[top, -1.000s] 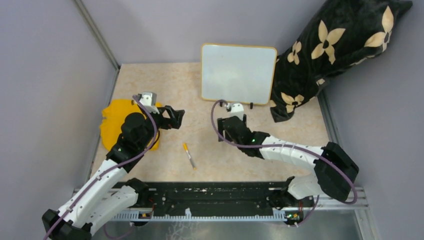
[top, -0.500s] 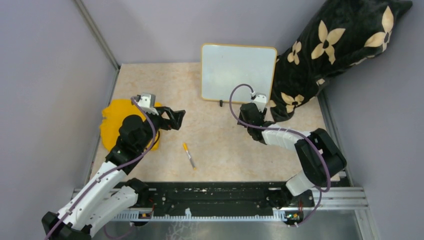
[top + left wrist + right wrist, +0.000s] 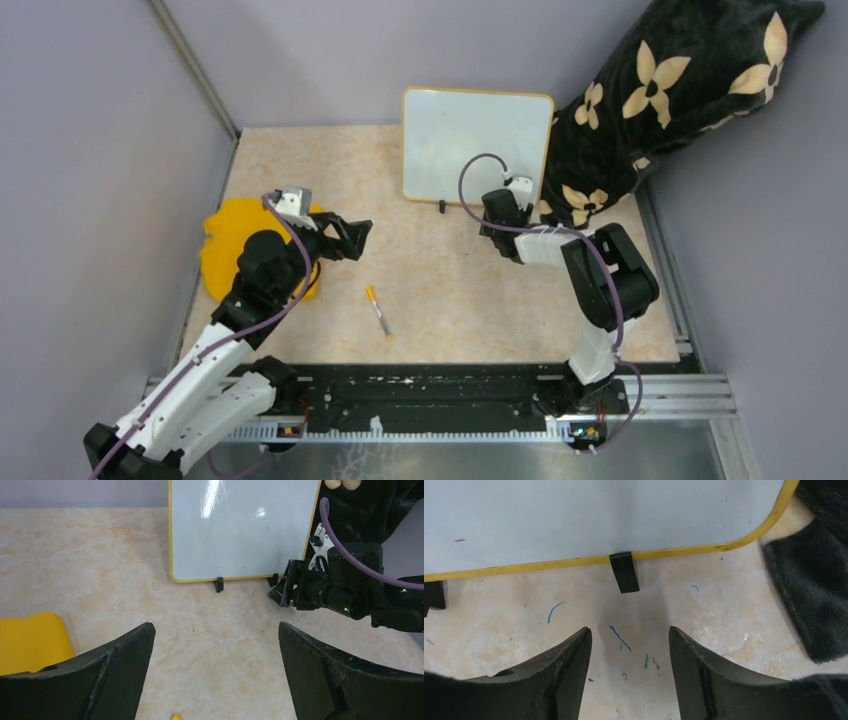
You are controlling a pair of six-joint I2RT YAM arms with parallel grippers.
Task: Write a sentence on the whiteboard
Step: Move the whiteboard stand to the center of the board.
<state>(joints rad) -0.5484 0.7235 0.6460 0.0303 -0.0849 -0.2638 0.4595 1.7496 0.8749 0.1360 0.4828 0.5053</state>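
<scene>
Eight entries, largest first.

1. Table (image 3: 440, 290): pale marbled top with grey walls around it.
2. Cushion (image 3: 680, 100): black plush with cream flowers, in the far right corner, just beside the board's right edge.
3. Whiteboard (image 3: 478, 145): stands upright at the far middle, yellow rim. No sentence can be made out on its face.
4. Cloth (image 3: 225, 250): yellow and flat, at the left edge, partly under the left arm.
5. Left gripper (image 3: 215, 640): jaws spread wide with nothing between them, hanging over the left-middle of the table and facing the board from well back.
6. Right gripper (image 3: 629, 635): jaws moderately apart and empty, low over the table, just in front of the board's lower right edge.
7. Marker (image 3: 378, 310): lies loose at the near middle, well apart from both grippers.
8. Foot (image 3: 624, 572): small black prop under the rim, directly ahead of the right jaws.

Hazards, as judged: if the right jaws push forward or close here, they could catch the foot or the rim and tip or slide the board. With the marker unheld, no writing can start. Reaching for the marker at a shallow angle could roll it away.
</scene>
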